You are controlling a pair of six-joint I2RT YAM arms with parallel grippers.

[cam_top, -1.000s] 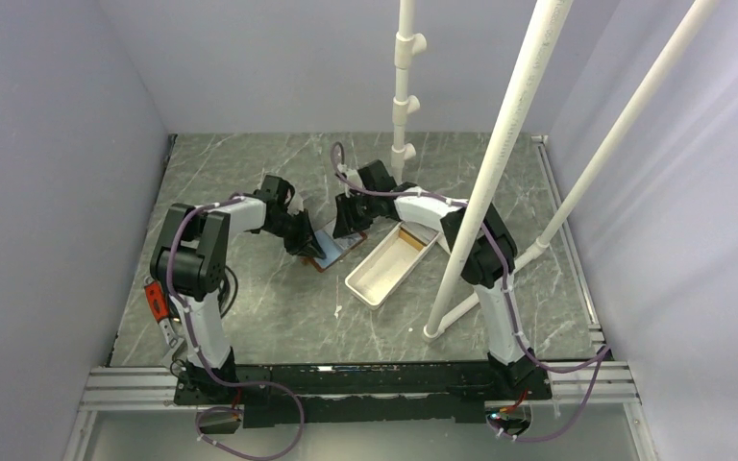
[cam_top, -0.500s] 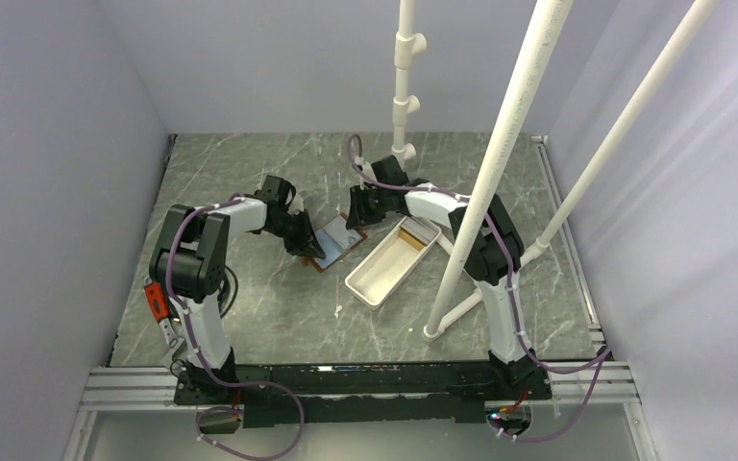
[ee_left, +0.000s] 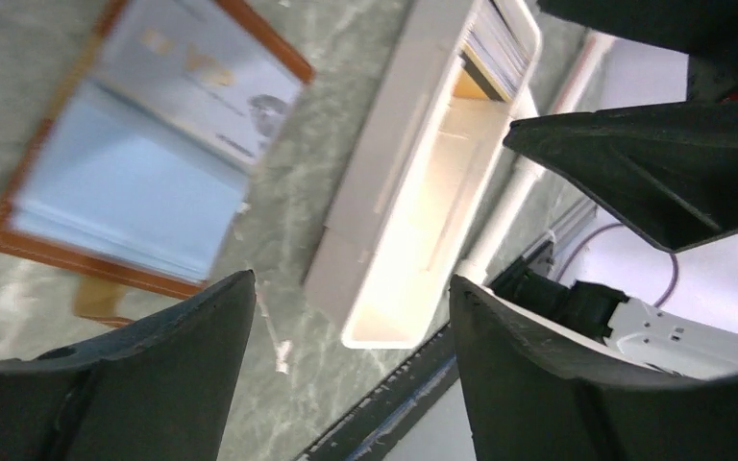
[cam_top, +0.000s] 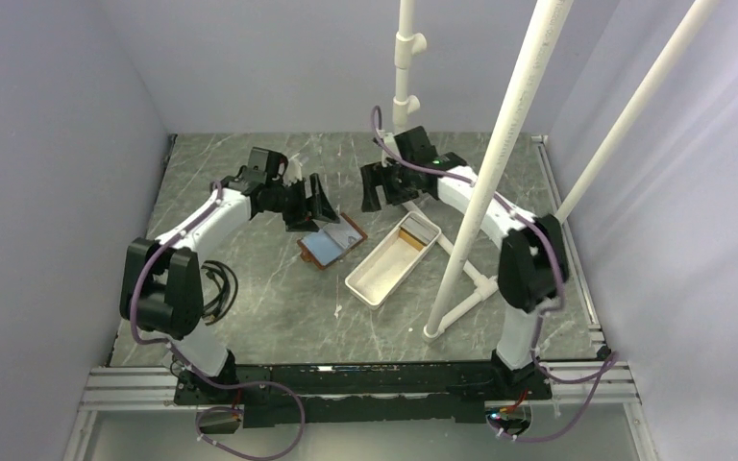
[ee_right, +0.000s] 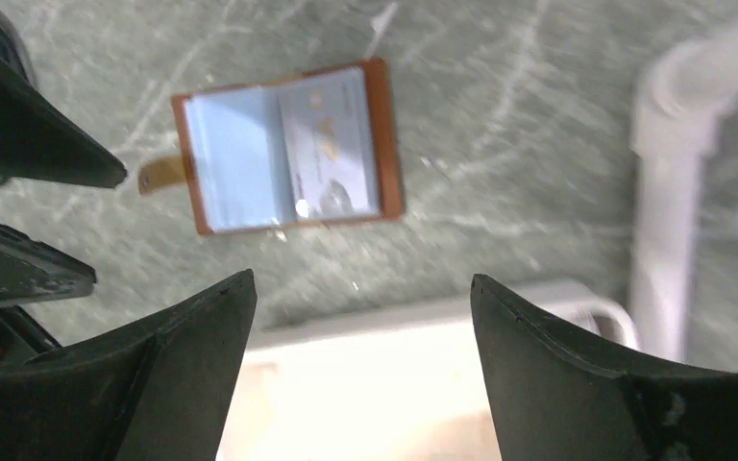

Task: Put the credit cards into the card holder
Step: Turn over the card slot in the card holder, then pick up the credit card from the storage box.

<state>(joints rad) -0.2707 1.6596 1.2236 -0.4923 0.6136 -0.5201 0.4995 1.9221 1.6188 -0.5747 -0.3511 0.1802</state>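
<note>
At the near edge, a ribbed aluminium rail [cam_top: 365, 379] carries both arm bases. Just beyond it, beside the left arm, a thin black cable [cam_top: 217, 284] lies in a loose coil on the table [cam_top: 279, 322], a matte grey slab veined with white like marble.

Farther in sits the long white tray [cam_top: 377, 272], a smooth plastic trough with rounded corners, set on a diagonal. At its far end a few credit cards [cam_top: 413, 234] are stacked, tan-gold from above and showing thin layered edges to the left wrist camera.

Just left of the tray and apart from it, the card holder [cam_top: 331, 241] lies open and flat. It is a roughly square fold of brown leather with a small tan tab [ee_left: 99, 296] poking out from one edge. One inner half shows a plain light blue card [ee_right: 226, 158]. The other shows a glossy pale card [ee_right: 332, 144] with print too blurred to read.

Beyond the holder, the left gripper [cam_top: 315, 202] hangs with its dark, wedge-shaped fingers [ee_left: 154, 384] spread wide and nothing between them. Opposite it and slightly farther back, the right gripper [cam_top: 377, 187] is likewise spread and empty. Neither touches the holder.

Smooth round white PVC pipes [cam_top: 500, 163] rise on the right, and plain pale walls [cam_top: 58, 144] close the back and sides.
</note>
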